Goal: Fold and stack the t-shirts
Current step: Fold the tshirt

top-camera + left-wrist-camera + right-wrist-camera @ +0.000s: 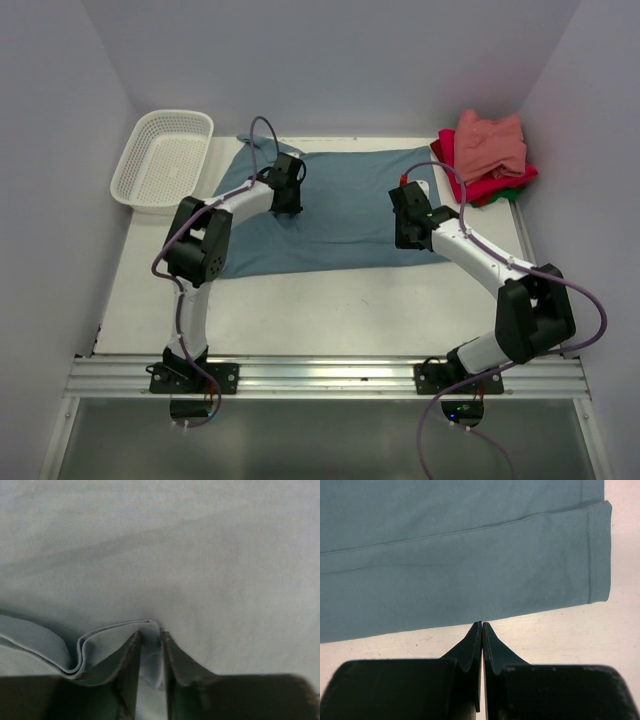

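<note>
Right now my left gripper (150, 635) is closing on a raised pleat of the teal-blue shirt (340, 205). My 2 fingers (127, 665) stand close together with a ridge of cloth between them, and a layered lip of fabric bulges just to their left. From above, that hand sits on the shirt's left part, about midway between its far and near edges.

My right gripper (481, 625) has its fingers pressed together with no gap. The tips meet at the shirt's near edge, where the cloth gives way to the white table (330, 310). I cannot tell whether they catch any of that edge. A stitched hem (590, 555) runs down the shirt's right end.

The shirt lies spread wide across the middle of the table, mostly flat, between my 2 arms. At the far right corner 3 folded tees are piled up: a salmon-pink shirt (490, 143) on top, a red shirt (480, 187) under it, and a green shirt (516, 191) just peeking out below. A white mesh basket (163, 160) sits at the far left, just beside the shirt's corner.
</note>
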Motion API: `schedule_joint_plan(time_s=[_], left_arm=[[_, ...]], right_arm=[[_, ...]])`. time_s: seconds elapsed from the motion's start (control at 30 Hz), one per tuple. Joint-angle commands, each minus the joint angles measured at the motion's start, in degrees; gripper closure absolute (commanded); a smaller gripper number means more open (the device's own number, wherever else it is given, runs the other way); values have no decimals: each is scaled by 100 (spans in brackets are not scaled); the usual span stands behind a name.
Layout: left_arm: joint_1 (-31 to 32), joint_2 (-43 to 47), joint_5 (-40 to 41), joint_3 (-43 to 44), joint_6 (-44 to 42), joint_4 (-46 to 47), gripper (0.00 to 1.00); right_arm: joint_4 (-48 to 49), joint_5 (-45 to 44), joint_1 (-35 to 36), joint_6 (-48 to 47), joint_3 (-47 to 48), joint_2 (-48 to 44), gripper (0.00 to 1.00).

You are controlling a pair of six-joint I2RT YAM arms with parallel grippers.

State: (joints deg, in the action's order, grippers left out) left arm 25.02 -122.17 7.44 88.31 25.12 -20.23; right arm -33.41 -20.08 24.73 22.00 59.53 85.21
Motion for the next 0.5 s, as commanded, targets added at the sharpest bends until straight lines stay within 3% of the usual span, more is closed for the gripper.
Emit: schedule_joint_plan(time_s=[0.0, 0.07, 0.27, 0.47], left_arm=[[-41, -79, -129, 213, -16, 168, 75], [-41, -35, -85, 169, -16, 177, 84], [-41, 132, -24, 116, -87, 221, 95], [-14, 729, -146, -235, -122, 537, 100]], right_arm=[[10, -163, -12, -29, 6, -206, 99], [10, -163, -12, -29, 6, -207, 99], [27, -163, -12, -38, 15, -189, 100], [36, -190, -12, -20, -11, -198, 100]])
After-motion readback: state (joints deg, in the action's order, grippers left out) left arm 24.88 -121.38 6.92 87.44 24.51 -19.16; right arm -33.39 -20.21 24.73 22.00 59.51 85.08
